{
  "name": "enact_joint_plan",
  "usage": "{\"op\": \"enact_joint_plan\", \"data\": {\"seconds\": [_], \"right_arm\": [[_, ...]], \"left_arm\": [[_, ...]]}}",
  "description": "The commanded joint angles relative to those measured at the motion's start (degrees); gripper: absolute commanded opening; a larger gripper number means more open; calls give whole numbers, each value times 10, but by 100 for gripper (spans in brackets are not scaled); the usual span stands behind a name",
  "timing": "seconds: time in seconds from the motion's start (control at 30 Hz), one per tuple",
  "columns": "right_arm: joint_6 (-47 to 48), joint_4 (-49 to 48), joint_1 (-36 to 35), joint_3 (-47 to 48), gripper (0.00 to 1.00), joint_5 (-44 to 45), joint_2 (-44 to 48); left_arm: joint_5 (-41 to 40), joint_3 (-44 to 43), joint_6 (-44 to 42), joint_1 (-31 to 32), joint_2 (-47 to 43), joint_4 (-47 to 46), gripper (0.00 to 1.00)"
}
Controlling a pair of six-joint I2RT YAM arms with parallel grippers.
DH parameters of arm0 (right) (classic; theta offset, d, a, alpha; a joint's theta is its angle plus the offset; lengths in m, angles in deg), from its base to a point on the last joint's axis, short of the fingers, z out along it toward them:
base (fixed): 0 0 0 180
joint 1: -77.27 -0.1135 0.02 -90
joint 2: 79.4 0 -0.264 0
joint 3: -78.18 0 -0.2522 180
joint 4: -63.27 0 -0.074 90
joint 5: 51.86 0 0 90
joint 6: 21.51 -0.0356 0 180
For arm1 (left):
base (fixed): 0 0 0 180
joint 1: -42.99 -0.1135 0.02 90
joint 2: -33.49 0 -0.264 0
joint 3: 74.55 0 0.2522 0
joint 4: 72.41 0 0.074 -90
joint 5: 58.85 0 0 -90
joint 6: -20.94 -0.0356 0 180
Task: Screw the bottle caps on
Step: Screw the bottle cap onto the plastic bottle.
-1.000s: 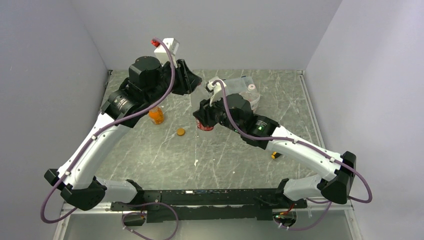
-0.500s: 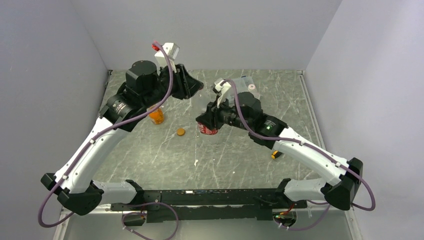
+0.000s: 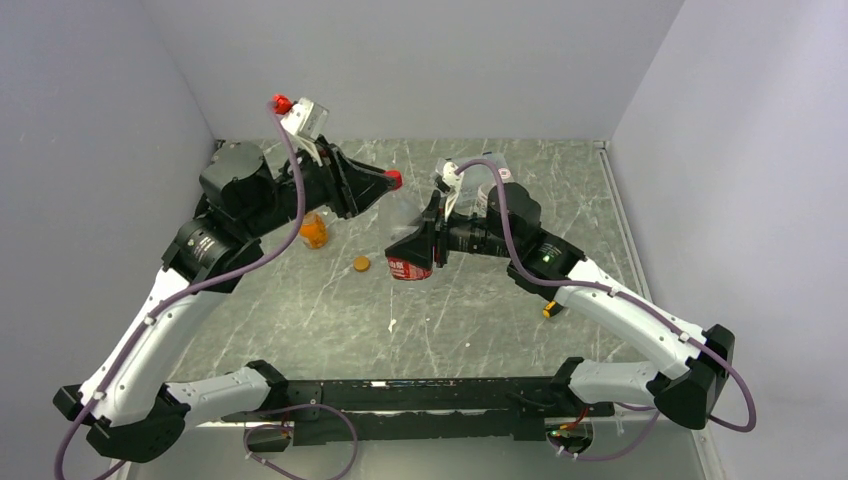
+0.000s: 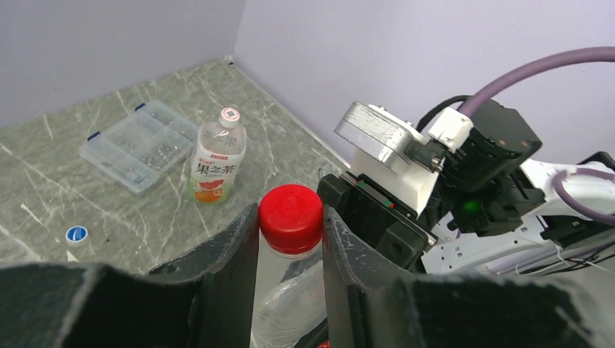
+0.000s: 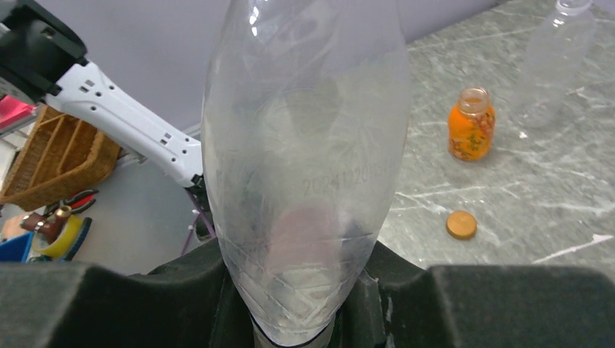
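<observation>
Against the frame a second back: the right end effector [image 3: 424,242] now holds the red-labelled bottle [image 3: 402,222] off the surface [image 3: 470,325], clenched round its body and tilted toward the left end effector [image 4: 290,217]. That one pinches the red cap [image 4: 291,207] at the bottle's mouth. Judgement: keep the cap square to the neck, press lightly, and twist while the right stays rigid.

white-labelled bottle [image 4: 216,156]: black Chinese words on the label, they look like 果之茶 | red-labelled bottle [image 5: 304,145]: faint number printed on the clear side, starts 202412, rest blurry | blue cap [image 4: 76,233]: white mark, too small to read
</observation>
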Motion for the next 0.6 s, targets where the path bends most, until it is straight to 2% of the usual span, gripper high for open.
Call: {"op": "enact_joint_plan", "data": {"seconds": [0.0,0.13,0.2,0.23,0.3,0.4,0.5,0.57], "right_arm": [[-14,-76,0,29,15,-53,-2],[-11,-64,0,34,15,-35,-6],[-4,-46,0,43,15,-18,-11],[-2,-37,0,48,15,-9,-14],[1,-30,0,53,15,5,-16],[5,-8,0,51,15,31,-15],[12,11,0,49,15,63,-17],[18,23,0,50,15,81,-21]], "left_arm": [[93,1,-1,8,-4,-8,0],[60,-6,-5,8,-9,9,0],[28,-14,-7,8,-8,23,9],[13,-19,-7,8,-7,31,15],[-19,-33,-6,8,-3,49,41],[-71,-53,-6,8,3,73,72],[-97,-59,-4,8,5,70,81],[-101,-64,-2,8,8,65,83]]}}
